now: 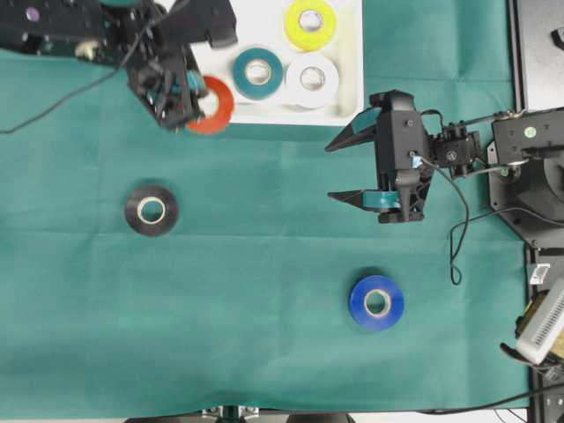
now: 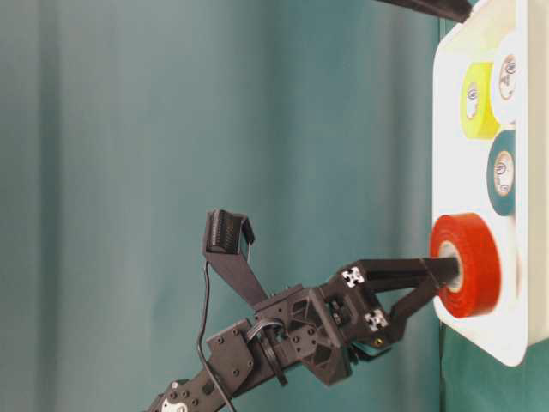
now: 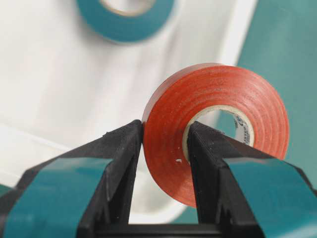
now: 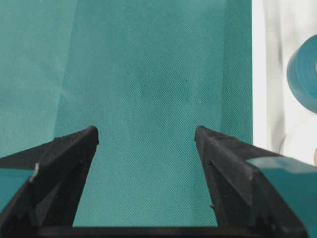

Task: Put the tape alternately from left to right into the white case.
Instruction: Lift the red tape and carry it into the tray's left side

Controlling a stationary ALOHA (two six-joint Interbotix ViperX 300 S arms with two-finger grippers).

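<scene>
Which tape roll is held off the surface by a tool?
The red roll, pinched through its core by the left tool; the other five lie flat.

The red tape (image 3: 218,134) looks smooth and slightly glossy, with fine wound ridges on its side. The white case (image 3: 59,89) is smooth, glossy plastic. The table cloth (image 4: 148,89) is matt green woven fabric. The left gripper's fingers (image 3: 119,163) are rough black plastic.

We see a table covered by a creased green cloth (image 1: 264,264), evenly lit, with black equipment (image 1: 539,53) and loose cables (image 1: 458,238) along its right edge.
</scene>
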